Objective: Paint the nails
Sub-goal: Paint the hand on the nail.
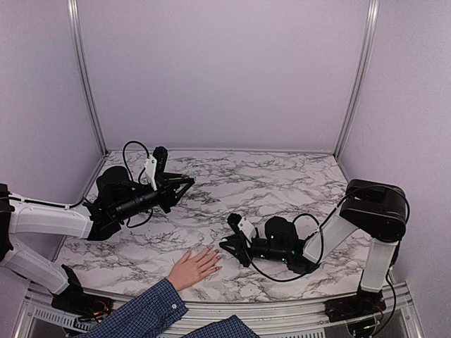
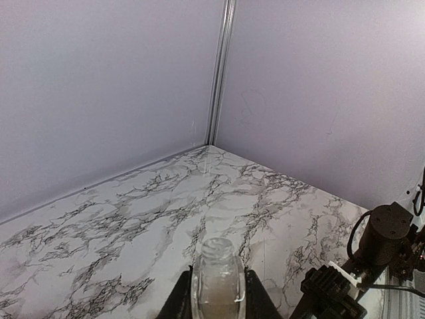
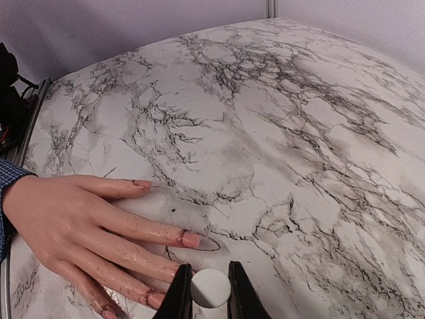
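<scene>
A person's hand (image 1: 194, 266) lies flat, palm down, on the marble table (image 1: 282, 183) at its near edge, a little left of centre, with a blue plaid sleeve (image 1: 141, 313) running off toward the near left. The fingers are spread and point right and slightly away. The nails (image 3: 190, 238) are pinkish, and reddish-brown smears show on the skin around several fingertips.

The right gripper (image 3: 210, 289) sits low over the table just to the right of those fingertips, pointing left at them. Its fingers are pinched on a small white cap (image 3: 210, 286), round on top. From here I can't make out what is under the cap.

The left gripper (image 2: 218, 292) is held up over the left side of the table, well apart from the hand. Its fingers are clamped on a small glass bottle (image 2: 218, 276), which has a bare threaded neck and stands upright in the wrist view
</scene>
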Motion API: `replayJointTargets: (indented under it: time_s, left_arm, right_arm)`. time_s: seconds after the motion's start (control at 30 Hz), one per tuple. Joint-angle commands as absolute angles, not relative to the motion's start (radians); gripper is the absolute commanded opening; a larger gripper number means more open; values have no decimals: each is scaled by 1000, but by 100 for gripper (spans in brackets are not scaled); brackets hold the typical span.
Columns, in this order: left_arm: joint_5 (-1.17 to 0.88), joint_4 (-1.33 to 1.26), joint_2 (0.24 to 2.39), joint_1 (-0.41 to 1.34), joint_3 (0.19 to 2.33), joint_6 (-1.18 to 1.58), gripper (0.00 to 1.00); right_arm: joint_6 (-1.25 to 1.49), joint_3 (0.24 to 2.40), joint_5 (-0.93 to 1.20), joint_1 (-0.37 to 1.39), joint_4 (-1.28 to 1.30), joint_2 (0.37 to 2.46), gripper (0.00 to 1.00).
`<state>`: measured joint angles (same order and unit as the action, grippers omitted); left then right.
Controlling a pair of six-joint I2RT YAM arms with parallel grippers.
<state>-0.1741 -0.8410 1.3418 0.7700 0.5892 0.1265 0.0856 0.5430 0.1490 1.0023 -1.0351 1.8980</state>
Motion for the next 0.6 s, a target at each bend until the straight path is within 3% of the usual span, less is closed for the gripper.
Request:
replayJointTargets:
  time_s: [0.0, 0.57]
  left_arm:
    - [-168, -887, 1335, 763, 585, 115, 0]
    - [-170, -887, 1337, 763, 586, 118, 0]
  right_arm:
    - [101, 554, 132, 986, -1043, 1888, 0]
    - [105, 546, 130, 961, -1058, 1871, 0]
